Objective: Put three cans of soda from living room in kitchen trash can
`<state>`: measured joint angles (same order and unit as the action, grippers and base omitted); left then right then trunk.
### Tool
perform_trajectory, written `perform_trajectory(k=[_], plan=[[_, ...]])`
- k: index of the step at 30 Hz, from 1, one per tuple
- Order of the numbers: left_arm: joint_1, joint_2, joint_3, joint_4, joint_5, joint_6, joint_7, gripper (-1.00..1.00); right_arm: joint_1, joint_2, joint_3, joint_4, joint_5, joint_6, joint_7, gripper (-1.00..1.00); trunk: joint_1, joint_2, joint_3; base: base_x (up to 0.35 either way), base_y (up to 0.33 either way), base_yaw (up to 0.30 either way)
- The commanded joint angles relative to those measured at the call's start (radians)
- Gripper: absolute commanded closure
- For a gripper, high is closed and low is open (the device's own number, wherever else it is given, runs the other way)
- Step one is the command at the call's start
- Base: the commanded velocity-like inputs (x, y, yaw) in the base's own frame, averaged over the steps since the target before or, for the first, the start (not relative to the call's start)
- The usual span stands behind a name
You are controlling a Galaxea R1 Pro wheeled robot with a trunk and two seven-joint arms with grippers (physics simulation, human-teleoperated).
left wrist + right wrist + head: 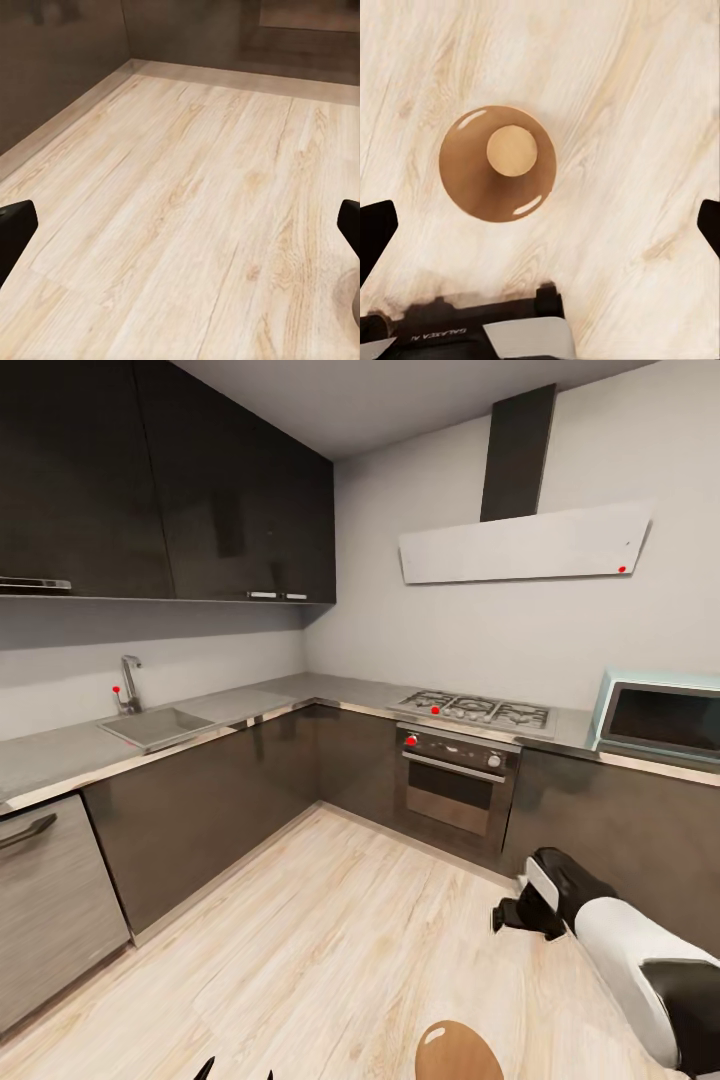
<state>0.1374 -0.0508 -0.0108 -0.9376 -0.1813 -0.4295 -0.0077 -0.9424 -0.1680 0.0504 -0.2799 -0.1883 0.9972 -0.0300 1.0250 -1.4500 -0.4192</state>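
Right black gripper (540,225) spread wide, empty, hung over round orange-brown-lined trash can (498,163) on pale wood-plank floor (330,940). Left gripper (180,232) likewise spread, empty. Trash can mouth at 11 o'clock of fingers; best centred overhead before any drop.

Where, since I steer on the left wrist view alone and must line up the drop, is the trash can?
Observer: The tash can stands on the pale wood floor, mouth up, in front of the right tool in the right wrist view.
Operator: Is that tool carrying a soda can?
Observer: No. Its fingers stand wide apart with nothing between them.
Operator: What's ahead of the robot?
Observer: In the head view, an oven under a gas hob.
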Motion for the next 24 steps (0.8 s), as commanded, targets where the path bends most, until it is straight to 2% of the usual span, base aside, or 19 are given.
perform_trajectory(k=[1,2,4,6,7,15,24], plan=[[0.000,0.000,0.000,0.000,0.000,0.000,0.000,-1.00,-0.023,-0.010,0.008,0.025,-0.002,-0.003,0.000,-1.00,0.000,0.000,0.000,0.000,0.000,0.000],[0.000,0.000,0.000,0.000,0.000,0.000,0.000,-1.00,-0.040,-0.021,0.016,0.045,-0.002,-0.006,0.000,-1.00,0.000,0.000,0.000,0.000,0.000,0.000],[0.000,0.000,0.000,-0.001,0.001,0.000,0.000,-1.00,-0.082,-0.067,0.040,0.090,-0.002,-0.012,0.002,-1.00,0.000,0.000,0.000,0.000,0.000,0.000],[0.000,0.000,0.000,0.000,0.001,0.000,0.000,-1.00,-0.097,-0.098,0.049,0.105,-0.004,-0.016,0.009,-1.00,0.000,0.000,0.000,0.000,0.000,0.000],[0.000,0.000,0.000,0.000,0.001,0.000,0.000,-1.00,-0.105,-0.117,0.057,0.114,-0.004,-0.018,0.036,-1.00,0.000,0.000,0.000,0.000,0.000,0.000],[0.000,-0.001,0.000,-0.001,0.004,0.001,0.000,-1.00,-0.111,-0.132,0.138,0.121,-0.005,-0.030,0.066,-1.00,0.000,0.000,0.000,0.000,0.000,0.000],[0.000,-0.002,0.001,-0.001,0.007,0.002,0.001,-1.00,-0.111,-0.130,0.161,0.121,-0.004,-0.033,0.069,-1.00,0.000,0.000,0.000,0.000,0.000,0.000]])
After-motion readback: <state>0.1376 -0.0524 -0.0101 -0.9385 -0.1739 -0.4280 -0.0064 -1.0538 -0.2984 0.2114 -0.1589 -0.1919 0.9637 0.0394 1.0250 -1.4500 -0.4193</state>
